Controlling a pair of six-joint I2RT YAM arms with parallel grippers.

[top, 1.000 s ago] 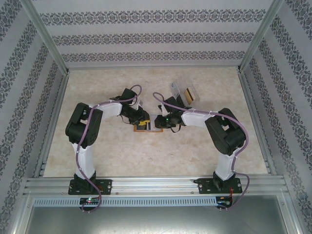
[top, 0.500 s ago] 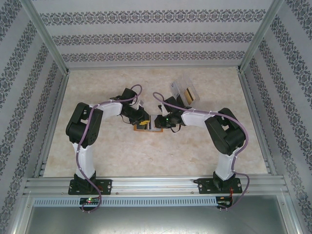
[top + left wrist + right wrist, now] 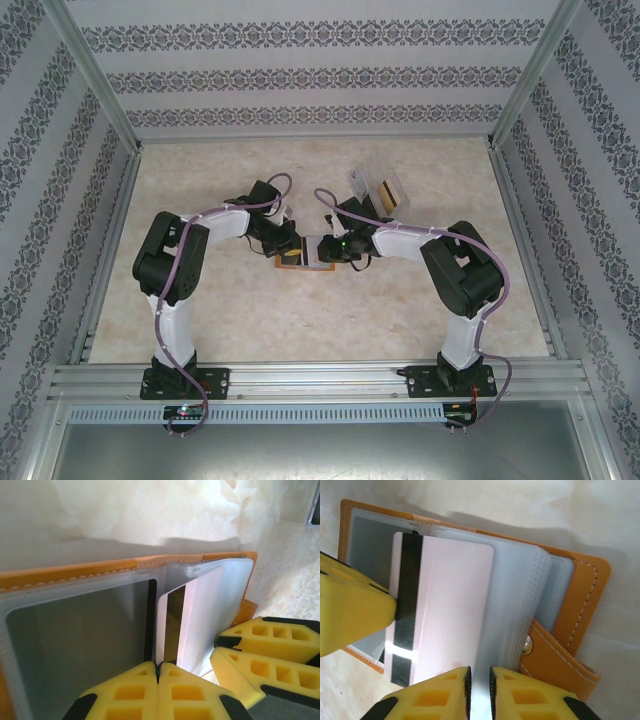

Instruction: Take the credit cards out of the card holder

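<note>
Yellow fingers (image 3: 125,695) of the left gripper (image 3: 158,687) are pressing shut on the edge of a black-striped credit card (image 3: 445,595). The right gripper (image 3: 479,690), jaws partly open, is at a clear sleeve (image 3: 515,605) of the orange card holder (image 3: 580,595), which is lying open on the table (image 3: 250,310) between the arms, with a plastic box (image 3: 378,188) beyond.

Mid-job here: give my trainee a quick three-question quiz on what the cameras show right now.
1. True or false: the card holder lies open.
2. Which gripper pinches the credit card with the black stripe? A: left gripper; B: right gripper.
3. Fill in: the right gripper is partly open at a clear plastic ____ of the card holder.
Key: 1 true; 2 A; 3 sleeve.
</note>
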